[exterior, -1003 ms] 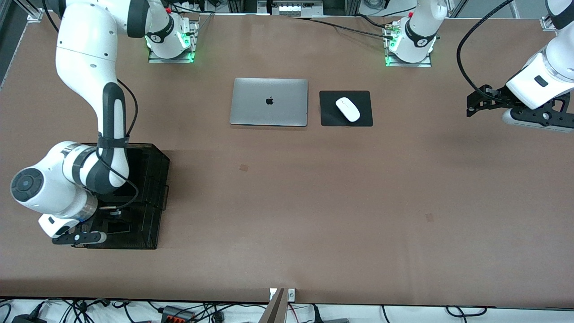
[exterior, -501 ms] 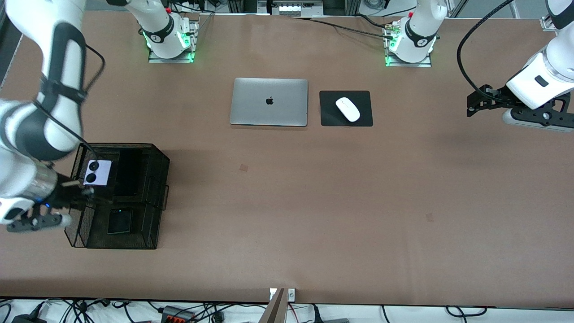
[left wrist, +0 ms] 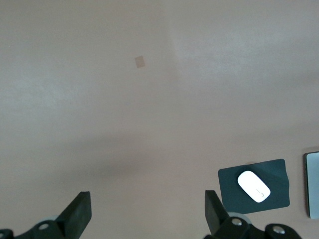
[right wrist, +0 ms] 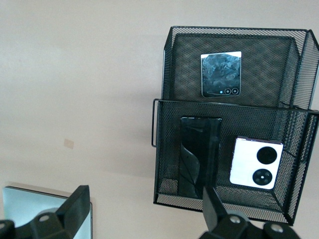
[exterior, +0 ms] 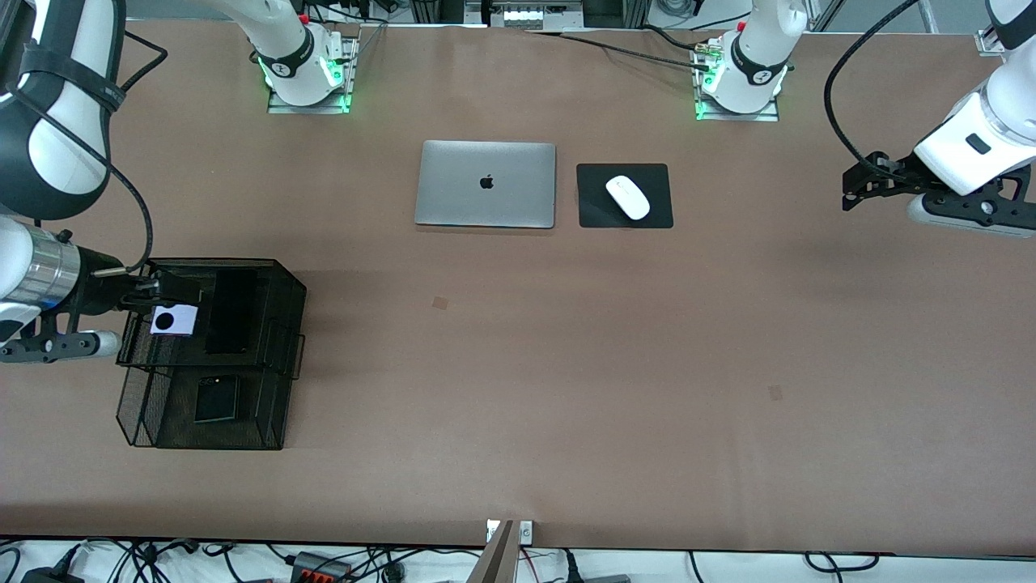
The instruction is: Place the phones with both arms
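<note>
- Phones, three, lie in one black mesh basket [right wrist: 162, 124] under the right claw [right wrist: 144, 209], jaws wide, empty: slim black phone [right wrist: 199, 154] beside pinkish-white phone [right wrist: 256, 163]; squarish black phone [right wrist: 221, 74] in the other compartment.
- Left claw [left wrist: 147, 211] waits wide over bare table [left wrist: 149, 99], one white mouse [left wrist: 253, 186] near.

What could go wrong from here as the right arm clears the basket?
1. The right tool, open and empty, sits well above the mesh basket rim, partly over the pinkish-white phone; a low move could snag the wire wall or shift the basket.
2. The long black phone and pinkish-white phone lie side by side in one compartment; a jolt might knock them together.
3. The left tool, open, waits above bare table near the mouse.
</note>
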Robot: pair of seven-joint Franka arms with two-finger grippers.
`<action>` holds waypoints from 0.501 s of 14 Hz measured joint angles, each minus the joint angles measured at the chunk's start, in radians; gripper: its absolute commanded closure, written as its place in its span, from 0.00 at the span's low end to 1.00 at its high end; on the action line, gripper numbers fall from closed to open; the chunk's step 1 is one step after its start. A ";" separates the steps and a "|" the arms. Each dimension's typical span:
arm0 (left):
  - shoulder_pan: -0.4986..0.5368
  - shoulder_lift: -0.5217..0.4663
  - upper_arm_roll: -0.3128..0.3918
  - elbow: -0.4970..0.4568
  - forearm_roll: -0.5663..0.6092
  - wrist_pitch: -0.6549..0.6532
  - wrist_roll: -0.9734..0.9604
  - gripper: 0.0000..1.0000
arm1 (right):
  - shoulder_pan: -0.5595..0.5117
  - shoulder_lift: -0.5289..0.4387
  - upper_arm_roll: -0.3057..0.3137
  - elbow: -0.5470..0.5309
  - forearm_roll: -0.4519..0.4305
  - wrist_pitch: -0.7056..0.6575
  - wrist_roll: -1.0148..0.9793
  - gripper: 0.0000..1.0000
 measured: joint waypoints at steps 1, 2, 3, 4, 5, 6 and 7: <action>0.000 0.000 0.000 0.003 0.000 -0.003 0.000 0.00 | -0.002 0.000 -0.002 -0.001 0.000 0.000 0.002 0.00; 0.000 0.000 0.000 0.004 0.000 -0.013 0.000 0.00 | -0.003 0.000 -0.004 -0.002 0.000 0.000 0.008 0.00; 0.000 0.000 0.000 0.004 0.000 -0.022 0.000 0.00 | -0.003 0.000 -0.006 -0.002 0.000 0.000 0.027 0.00; 0.000 0.000 0.000 0.004 0.000 -0.026 0.000 0.00 | -0.004 -0.003 -0.007 -0.002 0.000 0.002 0.050 0.00; 0.000 0.000 0.000 0.004 0.000 -0.027 0.000 0.00 | -0.006 -0.010 -0.005 -0.001 -0.004 0.004 0.077 0.00; 0.000 0.000 0.000 0.004 0.000 -0.027 0.000 0.00 | -0.016 -0.024 0.012 -0.001 -0.032 0.007 0.099 0.00; 0.000 0.000 0.000 0.005 0.000 -0.027 0.000 0.00 | -0.047 -0.049 0.071 -0.001 -0.099 0.009 0.124 0.00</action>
